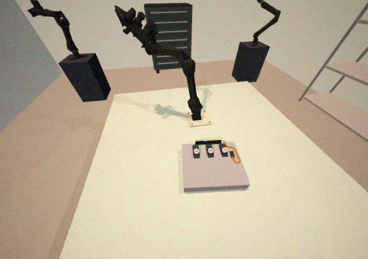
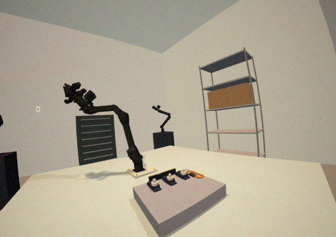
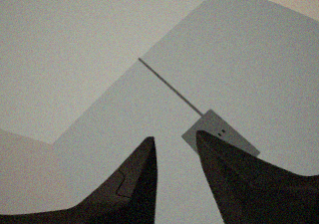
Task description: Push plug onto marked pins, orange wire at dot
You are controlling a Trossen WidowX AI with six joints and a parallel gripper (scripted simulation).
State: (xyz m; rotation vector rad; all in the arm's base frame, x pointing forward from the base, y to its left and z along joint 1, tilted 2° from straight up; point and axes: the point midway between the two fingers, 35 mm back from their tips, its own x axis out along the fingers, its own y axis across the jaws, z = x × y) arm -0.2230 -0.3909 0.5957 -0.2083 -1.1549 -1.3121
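Note:
My gripper point(image 1: 121, 11) point(image 2: 65, 90) point(image 3: 175, 140) is raised high above the table, far from the plug; its fingers stand part-way open with nothing between them. The dark plug point(image 1: 232, 154) point(image 2: 192, 174) lies on top of the mauve holder block point(image 1: 214, 174) point(image 2: 176, 202), beside the servo nearest the orange lead. The orange lead point(image 1: 237, 155) point(image 2: 201, 175) loops out from the block's edge and back to the plug. A black pin header point(image 1: 212, 142) point(image 2: 169, 172) runs along the block edge facing the arm's base, with yellowish pins and a small blue mark. The dot and the plug's holes are too small to tell.
Three dark servos with white horns point(image 1: 196, 151) point(image 1: 210, 150) point(image 1: 224, 150) stand in a row beside the header. The arm's base plate point(image 1: 204, 122) point(image 2: 147, 172) is on the pale table point(image 1: 133, 176) just beyond it. A drawer cabinet, shelving and two other arms on pedestals stand away from the table.

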